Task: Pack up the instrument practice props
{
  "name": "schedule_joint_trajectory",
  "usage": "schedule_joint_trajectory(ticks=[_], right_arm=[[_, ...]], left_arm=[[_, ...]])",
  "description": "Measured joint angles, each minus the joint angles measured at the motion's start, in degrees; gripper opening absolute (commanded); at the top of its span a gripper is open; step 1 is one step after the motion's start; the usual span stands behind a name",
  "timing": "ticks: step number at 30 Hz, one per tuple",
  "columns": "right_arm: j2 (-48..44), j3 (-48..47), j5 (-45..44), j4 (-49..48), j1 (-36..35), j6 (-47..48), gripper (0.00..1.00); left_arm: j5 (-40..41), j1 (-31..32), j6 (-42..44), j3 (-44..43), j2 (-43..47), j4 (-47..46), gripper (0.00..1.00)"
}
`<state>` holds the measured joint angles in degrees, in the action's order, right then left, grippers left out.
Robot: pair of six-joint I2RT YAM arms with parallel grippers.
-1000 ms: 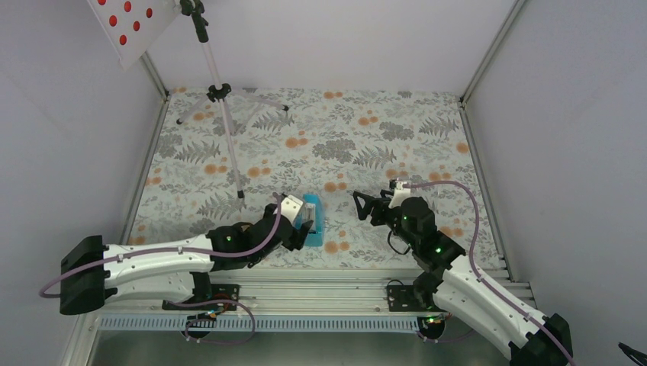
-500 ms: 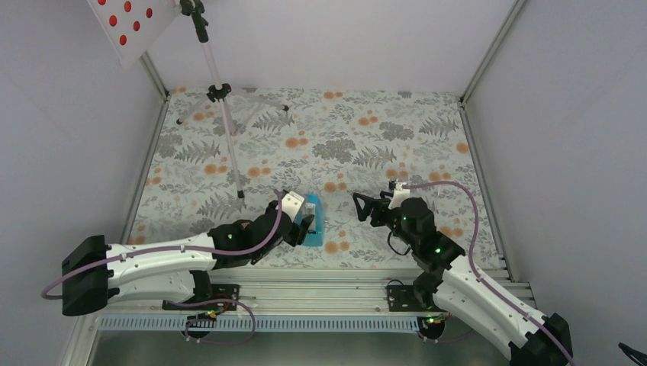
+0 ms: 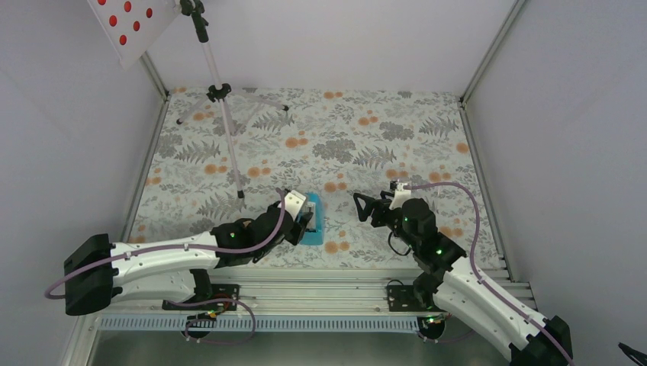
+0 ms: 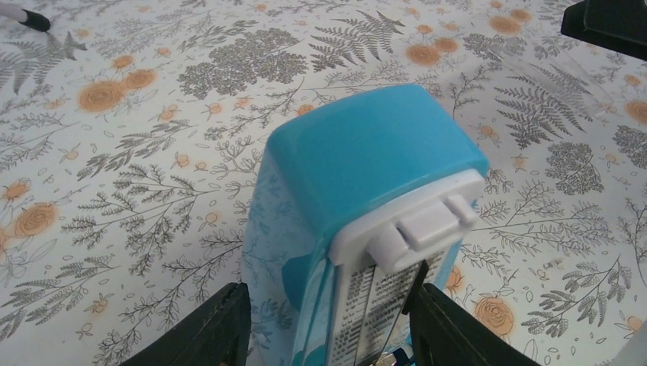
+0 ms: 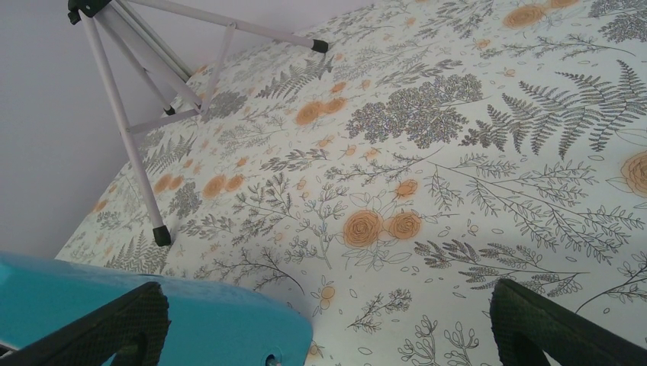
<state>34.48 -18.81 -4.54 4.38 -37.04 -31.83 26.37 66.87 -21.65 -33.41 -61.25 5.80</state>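
The turquoise metronome (image 3: 313, 214) stands upright on the floral cloth near the front middle. My left gripper (image 3: 307, 222) straddles it; in the left wrist view both fingers are part open (image 4: 358, 191), so the gripper (image 4: 332, 332) is not shut on it. My right gripper (image 3: 365, 207) is open and empty just right of the metronome, which fills the lower left of its view (image 5: 152, 313). The silver tripod stand (image 3: 221, 99) is upright at the back left. Its pale perforated desk (image 3: 126, 23) shows red through its holes. The sheets are otherwise hidden.
Grey walls (image 3: 549, 114) and aluminium posts close in the cloth (image 3: 366, 137) on three sides. A tripod leg foot (image 3: 240, 194) rests just behind the left gripper. The arm bases sit on the rail (image 3: 320, 290) at the near edge.
My left gripper has partly closed at the metronome, and its fingers still sit on either side of it. The right arm has hardly moved.
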Motion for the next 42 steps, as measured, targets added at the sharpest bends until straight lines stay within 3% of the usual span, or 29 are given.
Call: schedule_joint_trajectory(ticks=[15, 17, 23, 27, 37, 42], right_arm=[[0.0, 0.0, 0.0, 0.0, 0.0, 0.0, 1.00], [0.0, 0.1, 0.0, 0.0, 0.0, 0.0, 1.00], [-0.3, 0.3, -0.1, 0.8, 0.0, 0.0, 1.00], [-0.7, -0.5, -0.6, 3.0, 0.0, 0.3, 1.00], [-1.0, -3.1, 0.0, 5.7, 0.0, -0.3, 1.00], [-0.3, -3.1, 1.5, 5.4, 0.1, -2.8, 1.00]], left_arm=[[-0.2, -0.2, 0.1, 0.0, -0.2, -0.5, 0.36], [-0.2, -0.3, 0.2, 0.0, -0.2, -0.5, 0.43], [-0.5, -0.3, -0.4, 0.0, -0.4, -0.6, 0.84], [-1.7, -0.4, -1.8, 0.1, -0.3, -0.6, 0.97], [-11.1, -3.0, -9.6, 9.1, 4.3, -1.9, 1.00], [-13.7, -3.1, -12.2, 13.9, 3.9, -6.0, 0.92]])
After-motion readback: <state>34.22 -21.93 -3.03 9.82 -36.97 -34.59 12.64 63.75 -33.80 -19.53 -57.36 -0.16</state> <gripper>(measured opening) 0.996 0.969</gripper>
